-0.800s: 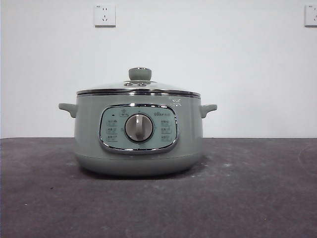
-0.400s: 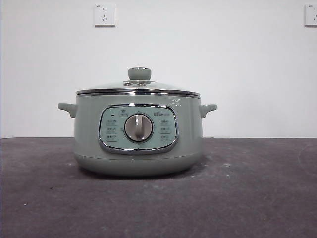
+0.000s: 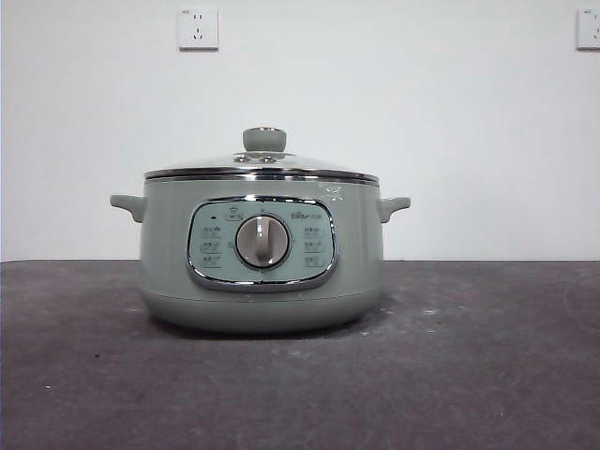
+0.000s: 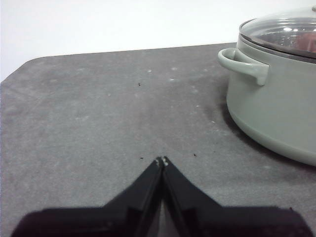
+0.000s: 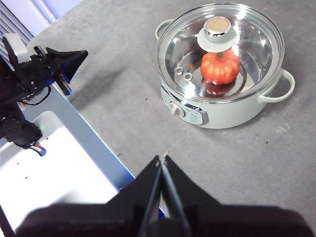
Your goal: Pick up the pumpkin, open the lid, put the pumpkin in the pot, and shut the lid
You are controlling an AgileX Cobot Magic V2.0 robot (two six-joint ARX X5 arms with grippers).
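Pumpkin (image 5: pixel 219 66) sits inside the pot (image 3: pixel 262 258), seen through the glass lid (image 5: pixel 220 52), which lies seated on the chrome rim. Judged from this layout, all four steps look complete. Left gripper (image 4: pixel 162 161): jaws pressed together, holding nothing, a little way above the table (image 4: pixel 98 113), well clear of the pot's side handle (image 4: pixel 244 63). Right gripper (image 5: pixel 163 159): jaws also closed and empty, high above the table, well apart from the pot, looking down on it. Neither arm shows in the front view. Risks from here, as judgement: the left gripper is well clear of the handle, but a careless sideways retreat could still nudge the pot; a jolt might unseat the lid if it rests unevenly, though the rim looks level in the front view. Surface: dark grey matte mat with pale scuffs and specks. Room: plain white wall behind, two wall sockets (image 3: pixel 198 28) high up.
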